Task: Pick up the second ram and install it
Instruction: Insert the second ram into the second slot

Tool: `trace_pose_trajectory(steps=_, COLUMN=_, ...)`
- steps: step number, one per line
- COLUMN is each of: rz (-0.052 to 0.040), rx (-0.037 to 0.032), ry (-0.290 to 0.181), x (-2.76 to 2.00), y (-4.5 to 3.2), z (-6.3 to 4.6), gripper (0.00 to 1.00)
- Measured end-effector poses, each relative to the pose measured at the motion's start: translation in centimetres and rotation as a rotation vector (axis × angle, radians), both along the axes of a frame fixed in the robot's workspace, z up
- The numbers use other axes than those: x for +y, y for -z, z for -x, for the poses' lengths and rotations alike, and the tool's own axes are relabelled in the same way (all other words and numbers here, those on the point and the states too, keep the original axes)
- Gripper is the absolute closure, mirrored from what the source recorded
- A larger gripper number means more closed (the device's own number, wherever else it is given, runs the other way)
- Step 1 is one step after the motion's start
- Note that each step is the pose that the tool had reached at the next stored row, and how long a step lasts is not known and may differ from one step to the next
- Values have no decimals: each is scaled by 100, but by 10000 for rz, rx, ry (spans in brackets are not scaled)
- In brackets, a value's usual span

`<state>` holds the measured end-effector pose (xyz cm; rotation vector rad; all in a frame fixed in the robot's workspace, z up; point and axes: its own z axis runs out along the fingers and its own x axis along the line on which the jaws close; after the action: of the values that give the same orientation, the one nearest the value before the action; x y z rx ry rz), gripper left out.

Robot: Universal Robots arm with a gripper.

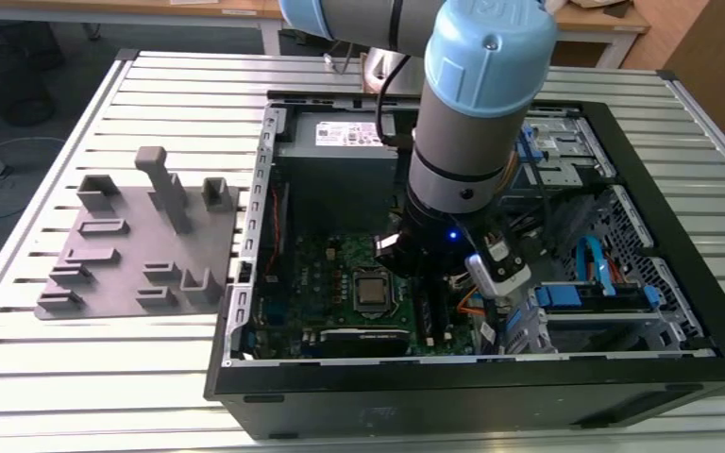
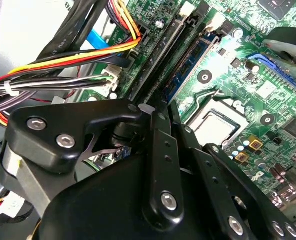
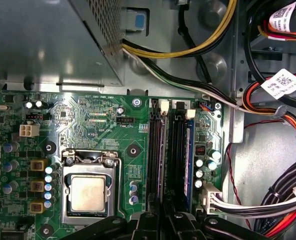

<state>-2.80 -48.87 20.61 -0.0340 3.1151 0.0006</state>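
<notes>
The second ram [image 3: 188, 160], a thin blue-green stick, stands on edge at a motherboard slot nearer the processor. In the second wrist view the second ram [image 2: 190, 67] runs straight out from under my fingertips. My gripper [image 2: 155, 112] is inside the open computer case, shut on the stick at about its middle, and its black links [image 3: 174, 220] sit right over the slot row. Two long black slots [image 3: 157, 155] lie beside the stick on the cable side. From outside, my arm [image 1: 463, 142] reaches down over the green motherboard [image 1: 337, 274].
The processor socket [image 3: 90, 192] lies beside the slots. Bundled cables [image 3: 268, 200] crowd their other side. The grey power supply [image 1: 337, 137] sits at the far end of the case, drive bays [image 1: 602, 283] towards the exterior view's right. A grey slotted fixture [image 1: 148, 245] rests on the table outside.
</notes>
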Motion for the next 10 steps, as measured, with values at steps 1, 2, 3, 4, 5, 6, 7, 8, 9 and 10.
trace_pose_trajectory(steps=1, rz=0, rx=0, ry=0, x=0, y=0, z=0, gripper=86)
trace_pose_trajectory(steps=2, rz=-7, rx=0, ry=0, x=1, y=2, z=0, gripper=85)
trace_pose_trajectory(steps=3, rz=-10, rx=-1, ry=0, x=1, y=4, z=0, gripper=85)
trace_pose_trajectory(steps=4, rz=-7, rx=-1, ry=0, x=1, y=3, z=0, gripper=85)
trace_pose_trajectory(steps=5, rz=-5, rx=-1, ry=1, x=1, y=3, z=0, gripper=85)
trace_pose_trajectory(steps=6, rz=1, rx=1, ry=1, x=0, y=-2, z=0, gripper=79)
trace_pose_trajectory(steps=7, rz=0, rx=0, ry=1, x=0, y=-18, z=1, gripper=79)
trace_pose_trajectory(steps=8, rz=-2, rx=-2, ry=1, x=0, y=-60, z=0, gripper=79)
trace_pose_trajectory(steps=9, rz=-1, rx=-2, ry=0, x=0, y=-105, z=0, gripper=79)
trace_pose_trajectory(steps=10, rz=-1, rx=-2, ry=0, x=0, y=-150, z=0, gripper=79)
